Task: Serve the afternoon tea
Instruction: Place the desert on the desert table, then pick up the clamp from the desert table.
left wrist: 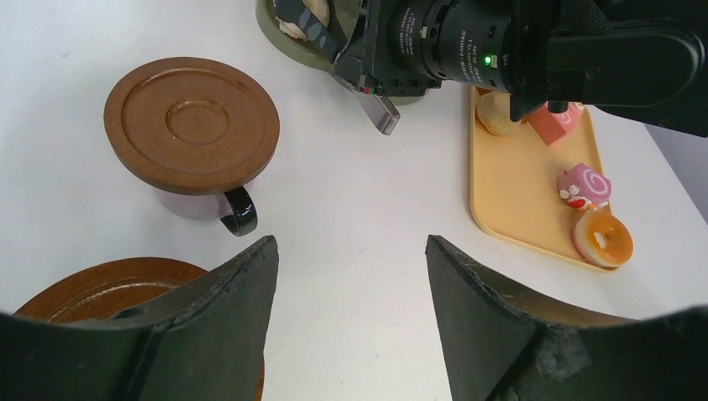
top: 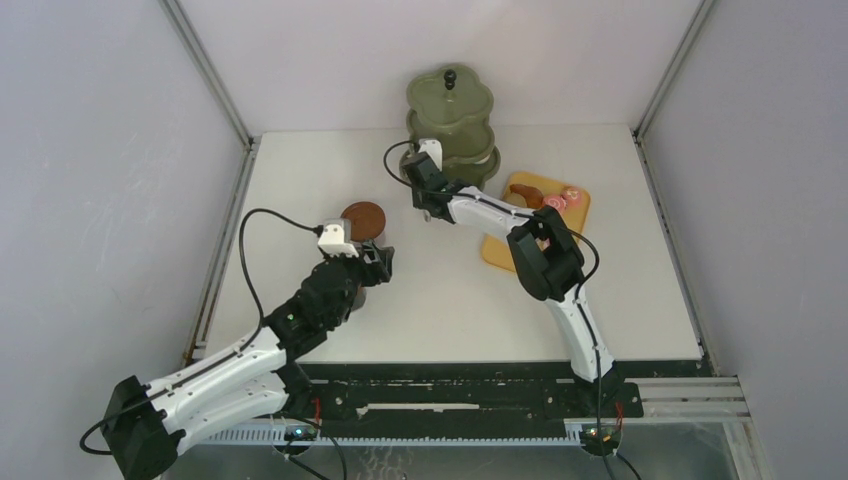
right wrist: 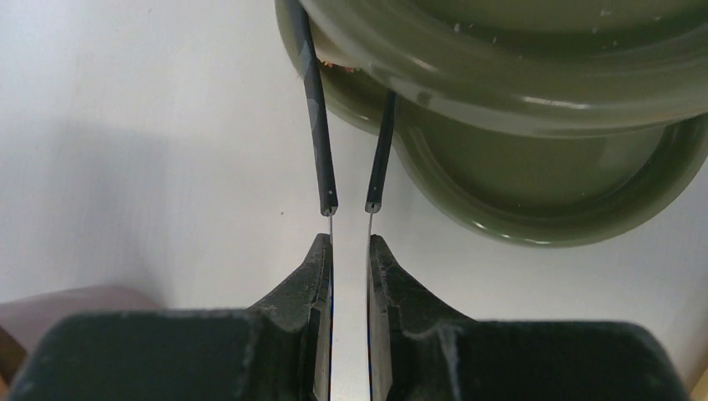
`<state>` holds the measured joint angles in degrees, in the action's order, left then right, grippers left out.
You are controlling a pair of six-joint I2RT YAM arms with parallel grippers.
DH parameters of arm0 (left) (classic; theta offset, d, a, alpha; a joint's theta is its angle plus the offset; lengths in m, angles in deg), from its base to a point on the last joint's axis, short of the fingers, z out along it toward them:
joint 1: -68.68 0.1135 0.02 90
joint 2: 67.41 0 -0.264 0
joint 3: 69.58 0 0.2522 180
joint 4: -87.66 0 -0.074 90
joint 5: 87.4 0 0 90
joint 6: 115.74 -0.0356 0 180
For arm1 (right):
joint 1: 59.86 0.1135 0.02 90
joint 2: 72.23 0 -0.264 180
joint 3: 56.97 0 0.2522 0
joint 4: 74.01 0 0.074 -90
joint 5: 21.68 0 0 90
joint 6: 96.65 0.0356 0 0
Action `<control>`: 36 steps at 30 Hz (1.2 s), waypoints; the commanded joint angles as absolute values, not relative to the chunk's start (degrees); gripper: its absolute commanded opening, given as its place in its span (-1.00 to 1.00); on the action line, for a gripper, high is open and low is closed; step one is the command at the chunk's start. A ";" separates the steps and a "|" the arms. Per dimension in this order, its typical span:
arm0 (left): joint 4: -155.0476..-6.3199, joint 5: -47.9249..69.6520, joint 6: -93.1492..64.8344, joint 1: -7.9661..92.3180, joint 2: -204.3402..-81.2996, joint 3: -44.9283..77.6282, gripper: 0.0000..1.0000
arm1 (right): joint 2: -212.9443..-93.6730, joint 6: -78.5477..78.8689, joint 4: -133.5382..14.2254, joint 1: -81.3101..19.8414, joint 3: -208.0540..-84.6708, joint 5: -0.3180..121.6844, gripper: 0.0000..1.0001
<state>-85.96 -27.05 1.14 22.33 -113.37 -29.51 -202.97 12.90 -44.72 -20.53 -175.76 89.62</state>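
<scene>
Landmark for this entry: the stand (top: 452,120), olive-green, three tiers, black knob (top: 451,76), at the far side of the table (top: 450,300).

Right gripper (right wrist: 351,246): fingers clenched on the handle end of the black tongs (right wrist: 318,125). The two tong arms run from the fingers to the stand's bottom tier and pass under the rim of the tier above, where their tips are hidden. From the left wrist camera I see something pale at the tips, over the bottom tier. I cannot tell which piece it is. In the top view this gripper sits just front-left of the stand.

Left gripper (left wrist: 351,244): fingers spread wide, nothing between them. It hangs over bare table, well to the front-left of the stand.

Tea things: one cup (left wrist: 188,203) with a dark handle stands front-left of the stand. A saucer (left wrist: 192,124) lies on its mouth like a lid. A second saucer (left wrist: 92,288) lies further out from the stand, partly behind my left finger.

The tray (left wrist: 518,192) is just front-right of the stand. It carries:
- a donut (left wrist: 603,238);
- a pink swirl cake (left wrist: 584,185), right beside the donut;
- another pink piece (left wrist: 555,124) and a pale bun (left wrist: 495,115) at the end nearest the stand, both partly hidden by the right arm.
</scene>
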 commanded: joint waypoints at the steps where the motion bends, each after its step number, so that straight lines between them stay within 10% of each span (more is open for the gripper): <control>1: -89.66 -27.28 0.02 22.62 -112.84 -30.61 0.41 | -203.70 11.91 -48.09 -21.43 -179.53 89.62 -0.64; 13: -90.03 -26.87 0.75 22.62 -112.69 -31.21 0.41 | -204.94 10.90 -46.92 -21.67 -179.93 89.83 0.01; 36: -89.48 -26.20 1.86 22.53 -111.81 -31.22 0.39 | -203.71 8.21 -44.57 -20.22 -177.80 90.89 0.23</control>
<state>-87.46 -26.72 1.31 22.35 -112.78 -29.91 -204.78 9.92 -45.42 -21.03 -175.98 89.97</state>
